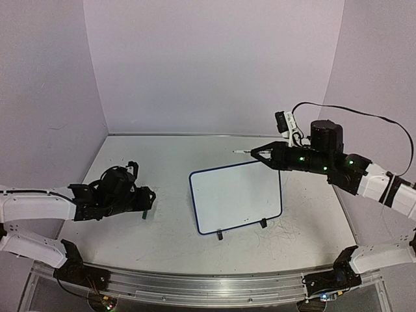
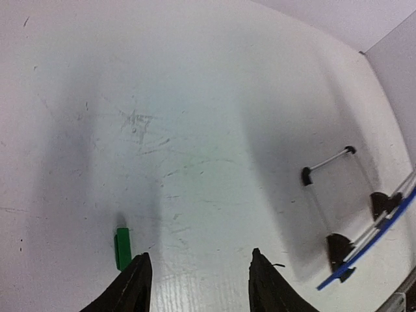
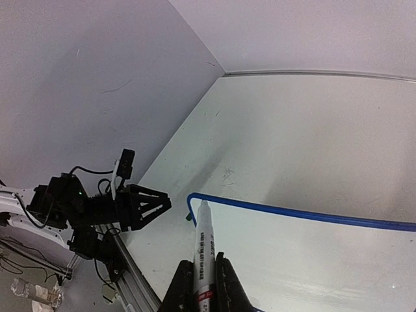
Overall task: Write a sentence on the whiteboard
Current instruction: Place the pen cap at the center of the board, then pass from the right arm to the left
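The whiteboard (image 1: 237, 195) stands tilted on two black feet mid-table, blue-rimmed. Its face is blank, and the sentence is not in view. My right gripper (image 1: 261, 154) hovers over the board's far right corner, shut on a white marker (image 3: 203, 237). The marker's tip points at the board's blue rim (image 3: 292, 211) near a corner. My left gripper (image 2: 199, 253) is low over the table, left of the board, open with nothing between its fingers (image 2: 136, 283). A small green block (image 2: 122, 248) lies just outside the left finger; in the top view the green block (image 1: 145, 213) is by the left gripper (image 1: 148, 198).
Faint grey scribbles mark the tabletop (image 2: 136, 120). The board's feet and wire stand (image 2: 325, 166) show at the right of the left wrist view. Grey walls close the table at the back and both sides. A metal rail (image 1: 208, 286) runs along the near edge.
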Controlling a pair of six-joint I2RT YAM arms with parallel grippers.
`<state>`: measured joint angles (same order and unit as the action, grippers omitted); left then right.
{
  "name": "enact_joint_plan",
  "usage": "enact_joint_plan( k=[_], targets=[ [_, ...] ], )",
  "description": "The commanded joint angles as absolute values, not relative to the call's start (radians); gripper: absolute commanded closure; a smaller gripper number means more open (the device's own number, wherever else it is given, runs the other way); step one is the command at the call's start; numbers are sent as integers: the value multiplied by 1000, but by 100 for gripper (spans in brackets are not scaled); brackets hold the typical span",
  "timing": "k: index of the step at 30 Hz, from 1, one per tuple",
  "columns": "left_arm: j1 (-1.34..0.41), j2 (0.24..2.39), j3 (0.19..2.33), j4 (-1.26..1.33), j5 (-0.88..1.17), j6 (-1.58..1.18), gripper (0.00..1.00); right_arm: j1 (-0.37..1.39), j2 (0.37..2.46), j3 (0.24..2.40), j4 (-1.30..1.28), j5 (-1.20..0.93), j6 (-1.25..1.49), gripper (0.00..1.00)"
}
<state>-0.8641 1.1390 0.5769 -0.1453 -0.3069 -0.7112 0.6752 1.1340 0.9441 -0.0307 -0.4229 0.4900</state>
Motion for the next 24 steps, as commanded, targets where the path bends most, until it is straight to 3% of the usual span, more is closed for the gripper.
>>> enact_joint_plan(
  k=[1, 8, 12, 17, 24],
  targets=[
    [-865, 909, 633, -182, -234, -749, 44, 758, 1184, 1014, 56, -429, 482, 100],
    [-865, 728, 612, 101, 125, -758, 33, 848, 1246, 999, 135, -540, 496, 100],
    [-872, 867, 679, 216, 339, -754, 27, 873, 1257, 971, 197, -644, 515, 100],
    [-968, 1016, 773, 300, 383, -693, 23, 879, 1267, 951, 219, -782, 481, 100],
    [-1015, 1175, 856, 366, 491, -658, 26, 879, 1303, 969, 200, -897, 421, 100]
  ],
)
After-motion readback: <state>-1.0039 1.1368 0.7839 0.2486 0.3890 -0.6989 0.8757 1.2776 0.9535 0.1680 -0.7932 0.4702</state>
